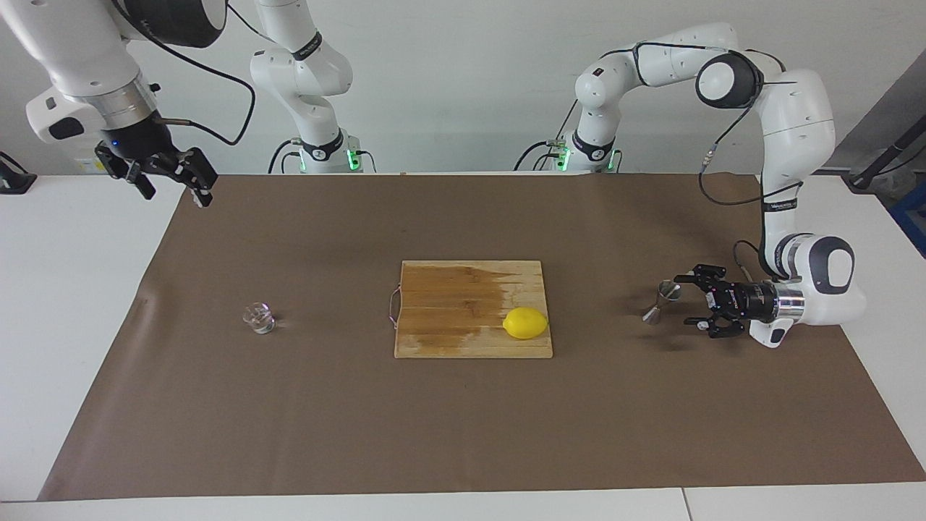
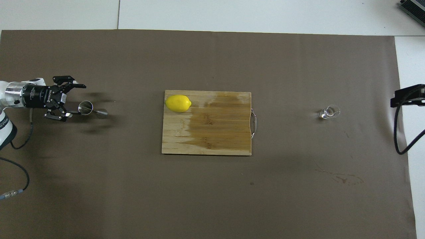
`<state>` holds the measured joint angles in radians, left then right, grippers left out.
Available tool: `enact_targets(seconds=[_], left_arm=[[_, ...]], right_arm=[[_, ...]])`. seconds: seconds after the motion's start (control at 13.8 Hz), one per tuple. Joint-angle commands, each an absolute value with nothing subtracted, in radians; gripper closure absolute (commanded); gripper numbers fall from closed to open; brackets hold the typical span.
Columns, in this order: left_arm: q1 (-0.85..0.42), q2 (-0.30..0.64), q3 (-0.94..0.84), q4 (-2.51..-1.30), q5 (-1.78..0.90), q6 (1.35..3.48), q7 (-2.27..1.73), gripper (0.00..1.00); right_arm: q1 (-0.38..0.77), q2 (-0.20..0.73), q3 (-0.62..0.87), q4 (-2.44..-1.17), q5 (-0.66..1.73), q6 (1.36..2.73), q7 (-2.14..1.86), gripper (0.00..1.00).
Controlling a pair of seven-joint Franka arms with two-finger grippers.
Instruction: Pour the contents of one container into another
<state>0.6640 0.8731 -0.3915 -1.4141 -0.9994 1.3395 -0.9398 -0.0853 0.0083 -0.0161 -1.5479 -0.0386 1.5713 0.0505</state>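
The small clear glass (image 1: 258, 318) (image 2: 328, 112) stands on the brown mat toward the right arm's end of the table. The steel hourglass jigger (image 1: 664, 302) (image 2: 91, 110) stands on the mat toward the left arm's end. My left gripper (image 1: 687, 302) (image 2: 77, 100) lies horizontal just above the mat, open, its fingertips level with the jigger and close beside it, holding nothing. My right gripper (image 1: 176, 197) hangs open and empty, high over the mat's side edge, well away from the glass.
A wooden cutting board (image 1: 448, 311) (image 2: 215, 132) with a wire handle lies mid-table, a yellow lemon (image 1: 525, 323) (image 2: 178, 103) on its corner. The brown mat (image 1: 463, 420) covers most of the white table. A dried stain (image 2: 342, 179) marks the mat nearer the robots than the glass.
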Motion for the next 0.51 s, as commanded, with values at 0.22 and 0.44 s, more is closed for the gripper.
enact_targets(seconds=[0.22,0.44], left_arm=[[0.673,0.890,-0.400,-1.430,-0.965,1.390,-0.888,0.00],[0.680,0.890,-0.402,-1.430,-0.963,1.382,-0.890,0.00]], right_arm=[[-0.098,-0.017,-0.006,-1.575,-0.012,1.568,0.055,0.00],[-0.098,-0.017,-0.006,-1.575,-0.012,1.568,0.055,0.00]])
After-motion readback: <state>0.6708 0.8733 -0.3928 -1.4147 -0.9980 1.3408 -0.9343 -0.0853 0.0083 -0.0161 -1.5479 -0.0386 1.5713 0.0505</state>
